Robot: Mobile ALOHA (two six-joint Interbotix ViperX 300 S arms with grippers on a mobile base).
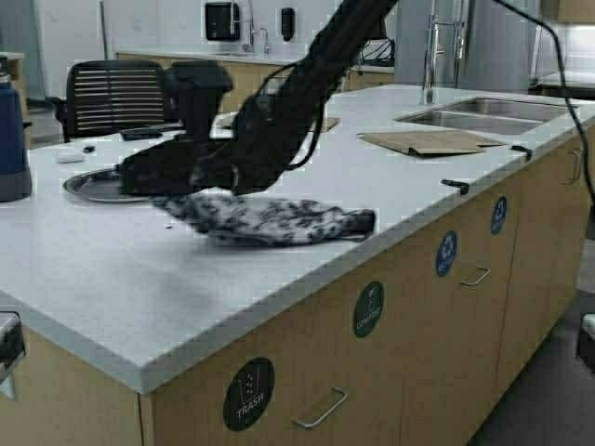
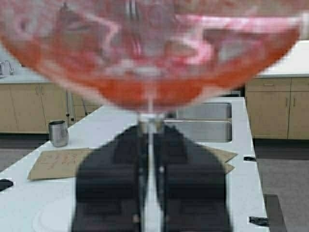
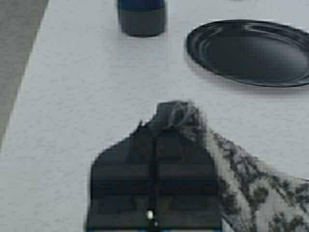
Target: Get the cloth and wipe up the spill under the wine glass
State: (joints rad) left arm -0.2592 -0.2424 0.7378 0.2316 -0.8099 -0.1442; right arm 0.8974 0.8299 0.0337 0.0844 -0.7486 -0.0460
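Note:
In the left wrist view my left gripper [image 2: 149, 131] is shut on the thin stem of the wine glass [image 2: 149, 58]. Its bowl, with pink-red drink, fills the view above the fingers, lifted over the white counter. The glass does not show in the high view. My right arm reaches across the counter to the left. Its gripper [image 1: 130, 178] is shut on one end of the dark floral cloth [image 1: 270, 221], which trails flat on the counter behind it. In the right wrist view the gripper [image 3: 166, 118] pinches the cloth [image 3: 251, 183] low over the counter. No spill shows.
A dark round plate [image 1: 85, 189] [image 3: 251, 50] lies just beyond the right gripper, with a blue bottle [image 1: 11, 139] [image 3: 141, 17] farther left. Tan paper sheets [image 1: 428, 141] [image 2: 58, 162], a steel tumbler [image 2: 58, 133] and a sink [image 1: 483, 113] lie to the right. The counter's front edge is near.

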